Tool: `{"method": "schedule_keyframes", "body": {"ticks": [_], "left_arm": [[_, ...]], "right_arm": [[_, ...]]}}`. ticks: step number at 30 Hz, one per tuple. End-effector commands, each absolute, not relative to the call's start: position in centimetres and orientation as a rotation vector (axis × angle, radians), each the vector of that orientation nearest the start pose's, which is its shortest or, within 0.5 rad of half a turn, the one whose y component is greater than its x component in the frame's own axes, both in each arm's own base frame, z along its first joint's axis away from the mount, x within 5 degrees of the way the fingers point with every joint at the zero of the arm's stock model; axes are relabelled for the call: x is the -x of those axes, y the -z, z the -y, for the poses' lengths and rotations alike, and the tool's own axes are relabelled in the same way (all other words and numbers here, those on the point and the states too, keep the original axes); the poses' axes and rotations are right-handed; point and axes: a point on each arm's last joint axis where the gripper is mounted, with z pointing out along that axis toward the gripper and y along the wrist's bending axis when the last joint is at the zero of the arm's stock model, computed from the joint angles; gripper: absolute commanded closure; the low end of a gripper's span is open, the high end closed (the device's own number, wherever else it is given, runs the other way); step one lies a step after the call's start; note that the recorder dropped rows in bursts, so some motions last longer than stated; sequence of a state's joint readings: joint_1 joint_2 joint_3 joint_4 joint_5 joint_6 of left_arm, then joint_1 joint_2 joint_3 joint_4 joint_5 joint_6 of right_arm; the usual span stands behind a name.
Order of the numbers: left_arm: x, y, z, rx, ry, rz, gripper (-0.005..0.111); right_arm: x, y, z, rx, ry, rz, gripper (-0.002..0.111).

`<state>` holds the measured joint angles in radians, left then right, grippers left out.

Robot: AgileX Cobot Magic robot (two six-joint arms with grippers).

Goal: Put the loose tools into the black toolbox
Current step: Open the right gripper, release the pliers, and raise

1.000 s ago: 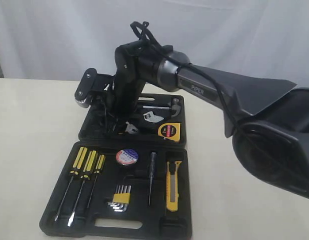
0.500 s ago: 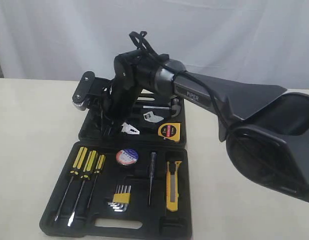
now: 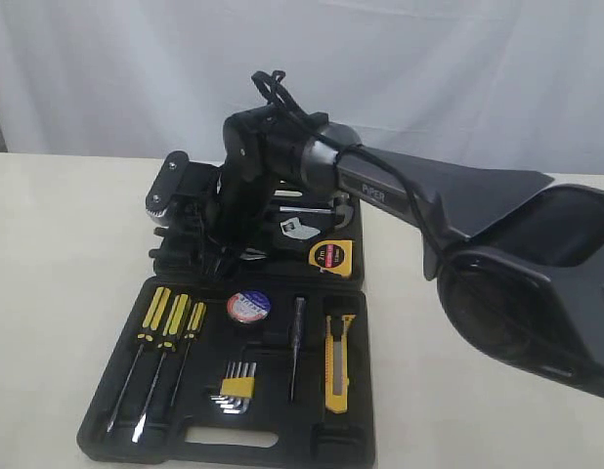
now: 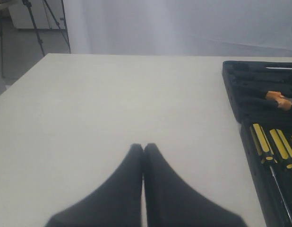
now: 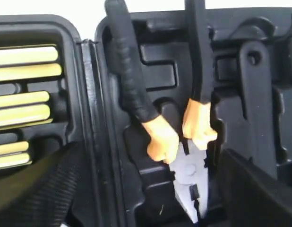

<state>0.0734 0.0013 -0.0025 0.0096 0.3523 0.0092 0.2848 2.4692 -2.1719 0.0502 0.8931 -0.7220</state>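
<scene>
The black toolbox (image 3: 359,445) lies open on the table. The orange-and-black-handled pliers (image 5: 191,172) lie in a recess of its far half. My right gripper (image 5: 153,156) is open and straddles their metal head, with its fingers (image 5: 42,189) wide on both sides. In the exterior view the right gripper (image 3: 196,252) is low over the far half's left part. The yellow tape measure (image 3: 329,256) also sits in the far half. The tape roll (image 3: 248,306) and utility knife (image 3: 338,362) rest in the near half. My left gripper (image 4: 143,145) is shut and holds nothing, over bare table.
Yellow-and-black screwdrivers (image 3: 165,337) and yellow-clipped hex keys (image 3: 238,384) fill the near half's left recesses. A thin dark tool (image 3: 296,332) lies beside the knife. The right arm's large dark body (image 3: 517,264) spans the right side. The table runs wide to the left (image 4: 113,94).
The right wrist has swung lower and leftward over the toolbox's far half. The pliers' pale head, visible under the wrist before, is now partly covered in the exterior view.
</scene>
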Motion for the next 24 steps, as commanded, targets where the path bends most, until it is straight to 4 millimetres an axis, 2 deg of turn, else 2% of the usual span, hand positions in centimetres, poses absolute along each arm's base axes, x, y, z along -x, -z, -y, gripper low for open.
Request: {"method": "schedule_keyframes", "body": {"ticks": [1,5,8,11,16,24], "left_arm": [[-5.3,-18.2,-0.4,0.056,-0.053,-1.825,0.107],[-5.3,-18.2,-0.4,0.056,-0.053,-1.825,0.107],[-5.3,-18.2,-0.4,0.056,-0.053,-1.825,0.107],[-5.3,-18.2,-0.4,0.056,-0.053,-1.825,0.107],[-5.3,-18.2,-0.4,0.056,-0.053,-1.825,0.107],[-5.3,-18.2,-0.4,0.056,-0.053,-1.825,0.107]], "right_arm": [[-51.3,-15.9,-15.3,1.256,0.078,-2.358,0.034],[-51.4,-15.9,-15.3,1.254,0.079,-2.354,0.035],[-51.5,-16.2,-15.3,1.244,0.085,-2.337,0.045],[-51.5,-17.0,-15.5,1.216,0.069,-2.312,0.065],[-51.6,-17.9,-15.7,1.16,0.038,-2.297,0.108],[-51.9,-18.1,-16.6,0.962,-0.061,-2.298,0.109]]}}
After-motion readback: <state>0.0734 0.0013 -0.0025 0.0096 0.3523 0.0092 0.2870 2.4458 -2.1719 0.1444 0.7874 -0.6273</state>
